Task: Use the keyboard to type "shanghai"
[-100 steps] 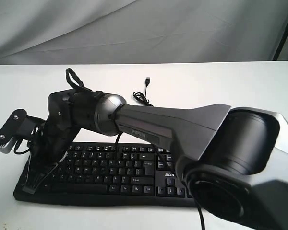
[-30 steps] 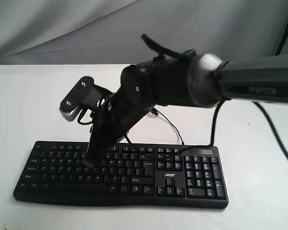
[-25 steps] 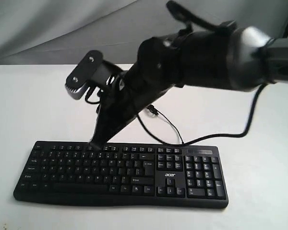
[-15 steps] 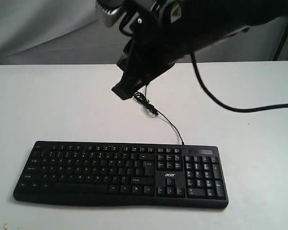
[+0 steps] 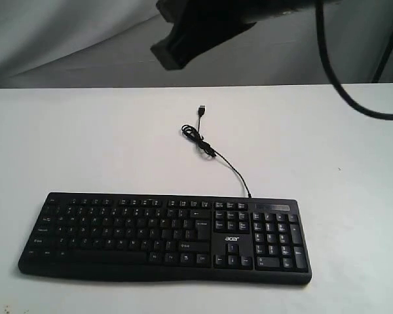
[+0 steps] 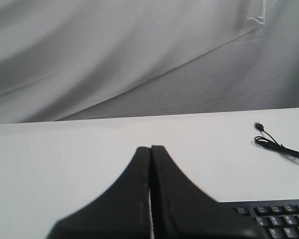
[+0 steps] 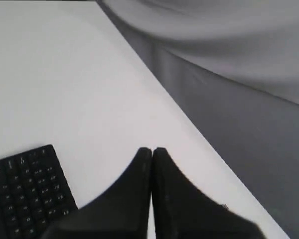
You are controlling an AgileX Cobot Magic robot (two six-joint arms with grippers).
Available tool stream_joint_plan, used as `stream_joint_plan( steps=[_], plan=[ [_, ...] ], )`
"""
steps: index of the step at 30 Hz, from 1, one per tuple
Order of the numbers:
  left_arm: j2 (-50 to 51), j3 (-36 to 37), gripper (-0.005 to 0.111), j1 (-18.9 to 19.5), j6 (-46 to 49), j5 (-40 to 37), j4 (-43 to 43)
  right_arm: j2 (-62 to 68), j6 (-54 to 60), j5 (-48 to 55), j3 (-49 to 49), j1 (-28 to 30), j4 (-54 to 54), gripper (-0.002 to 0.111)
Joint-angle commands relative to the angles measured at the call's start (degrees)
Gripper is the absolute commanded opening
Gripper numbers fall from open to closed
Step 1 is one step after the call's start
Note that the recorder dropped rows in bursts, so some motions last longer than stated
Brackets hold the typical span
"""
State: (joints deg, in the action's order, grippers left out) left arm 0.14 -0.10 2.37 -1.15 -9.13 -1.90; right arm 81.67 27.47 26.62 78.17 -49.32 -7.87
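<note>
While the left gripper (image 6: 150, 152) and right gripper (image 7: 152, 152) are seen pressed fully closed, holding nothing, the keyboard (image 5: 164, 235) is found low in the exterior frame, near the front edge of the table (image 5: 65, 131), with room behind.

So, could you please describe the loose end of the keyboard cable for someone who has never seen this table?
On the white table, find the black keyboard. A thin black cable leaves its far edge near the number pad and runs past a small knotted loop toward the grey backdrop. Its tip is the USB plug, lying alone, plugged into nothing.
</note>
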Motion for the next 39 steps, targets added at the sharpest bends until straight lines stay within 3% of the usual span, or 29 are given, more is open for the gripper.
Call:
stream_joint_plan(
  steps=[1,5,9,19,26,39],
  plan=[
    [-0.14,0.1,0.0,-0.37,-0.15,0.34,0.0,-3.08,-9.93,0.07,-0.34,4.72,2.79,0.0],
    [-0.14,0.1,0.0,-0.37,-0.15,0.34,0.0,-6.8,-17.03,2.33,-1.57,11.28,2.96,0.0],
    [-0.14,0.1,0.0,-0.37,-0.15,0.34,0.0,-13.91,-21.87,-1.91,-8.2,18.87,2.85,0.0],
    [-0.14,0.1,0.0,-0.37,-0.15,0.34,0.0,-40.14,-21.98,-19.13,-39.0,36.41,5.56,0.0],
    [-0.14,0.1,0.0,-0.37,-0.15,0.34,0.0,-59.06,-25.71,-21.51,-57.72,49.1,5.56,0.0],
    [-0.14,0.1,0.0,-0.37,-0.15,0.34,0.0,-72.71,-27.87,-21.22,-73.38,53.61,5.84,0.0]
  ],
)
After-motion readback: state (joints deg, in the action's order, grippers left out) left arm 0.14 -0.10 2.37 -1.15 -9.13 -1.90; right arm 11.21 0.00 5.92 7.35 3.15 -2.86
